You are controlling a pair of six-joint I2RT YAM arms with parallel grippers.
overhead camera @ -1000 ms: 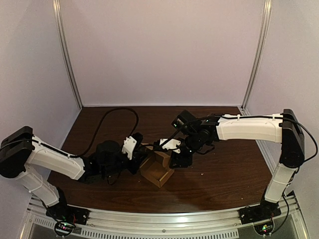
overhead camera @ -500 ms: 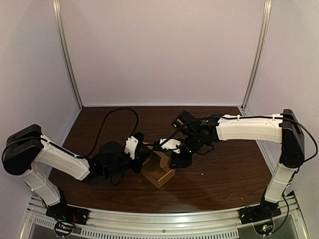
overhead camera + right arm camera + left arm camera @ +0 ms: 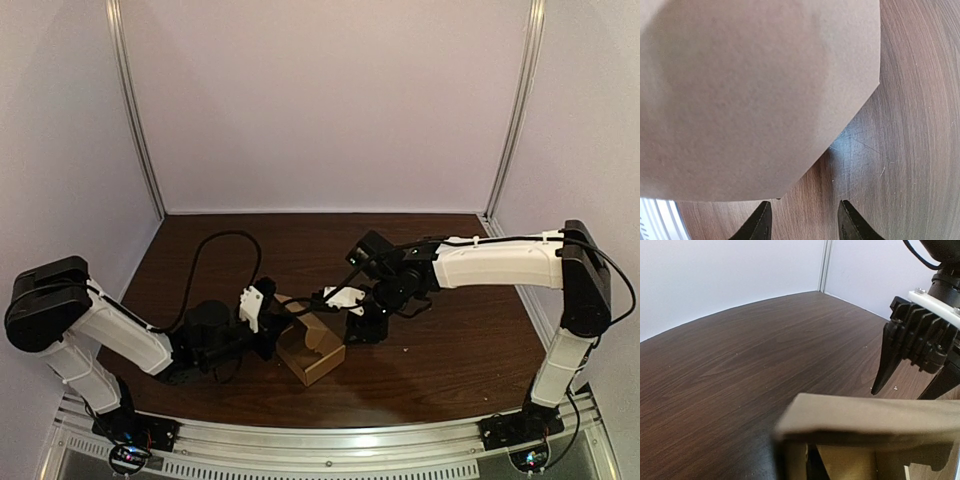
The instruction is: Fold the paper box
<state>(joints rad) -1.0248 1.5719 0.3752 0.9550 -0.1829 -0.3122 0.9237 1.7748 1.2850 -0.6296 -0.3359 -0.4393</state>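
Observation:
The brown paper box [image 3: 312, 350] stands open-topped on the table between the two arms. My left gripper [image 3: 273, 335] is at the box's left wall. In the left wrist view that wall [image 3: 865, 415] fills the lower frame, and one dark finger [image 3: 826, 463] shows inside the box, so the gripper looks shut on the wall. My right gripper [image 3: 361, 326] points down just right of the box. In the right wrist view its fingertips [image 3: 761, 222] stand apart over bare wood, and a cardboard flap [image 3: 750, 90] lies just ahead of them, untouched.
The dark wood table [image 3: 450, 340] runs to white walls at the back and sides. A black cable [image 3: 215, 255] loops across the table behind the left arm. The right gripper's ribbed black fingers [image 3: 890, 365] hang close beyond the box in the left wrist view.
The left arm has drawn back toward the near left, and the box has slid a little that way with it. The right gripper has followed slightly, staying at the box's right side.

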